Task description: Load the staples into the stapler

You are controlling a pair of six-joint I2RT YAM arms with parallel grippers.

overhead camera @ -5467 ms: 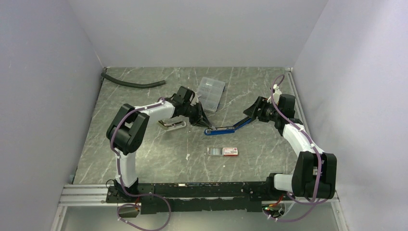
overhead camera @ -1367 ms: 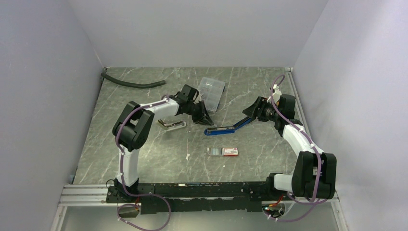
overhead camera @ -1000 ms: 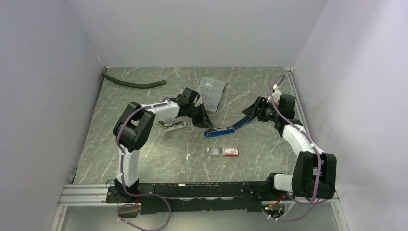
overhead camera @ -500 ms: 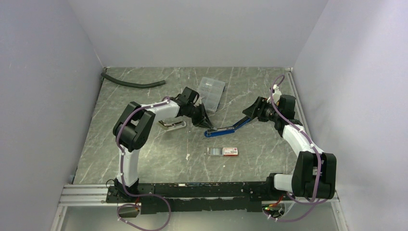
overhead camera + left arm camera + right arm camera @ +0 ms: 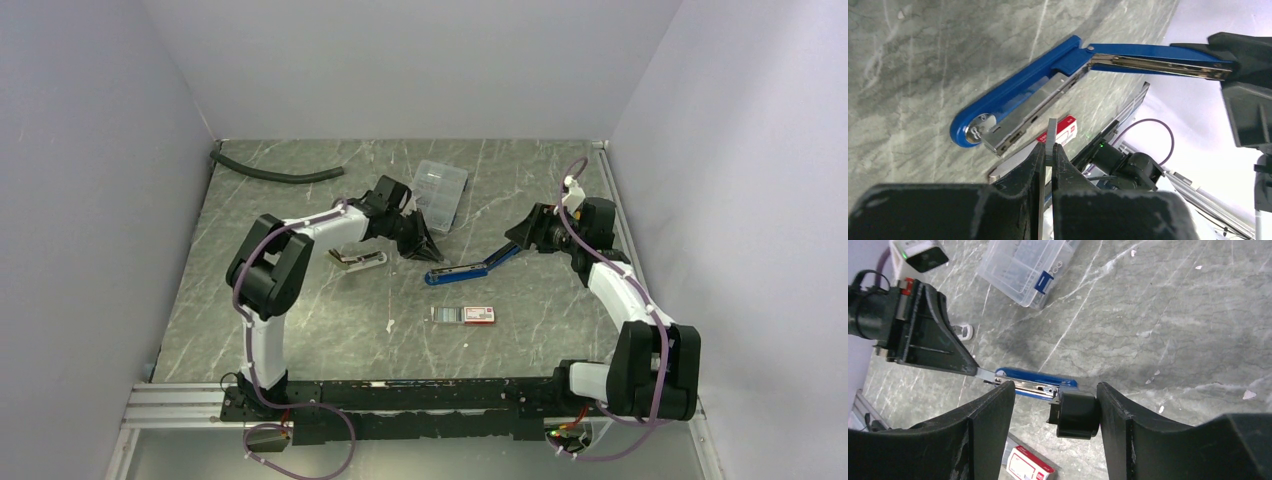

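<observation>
Staple strip [image 5: 1050, 136]: light, thin, snaps easily, so hold mid-length. L gripper [image 5: 1049, 150] pinches it edge-on; R gripper [image 5: 1054, 390] is open around blue stapler [image 5: 1013, 92] arm.

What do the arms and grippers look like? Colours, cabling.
White links and black joint housings on the left arm and right arm; a purple cable loops along each. The left gripper and right gripper are black, with broad wedge-shaped fingers.

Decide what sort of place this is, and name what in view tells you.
Probably a robot test cell: left arm and right arm bolted at the edge of a marble-patterned table, plain grey walls closing it in, and props such as a blue stapler.
</observation>
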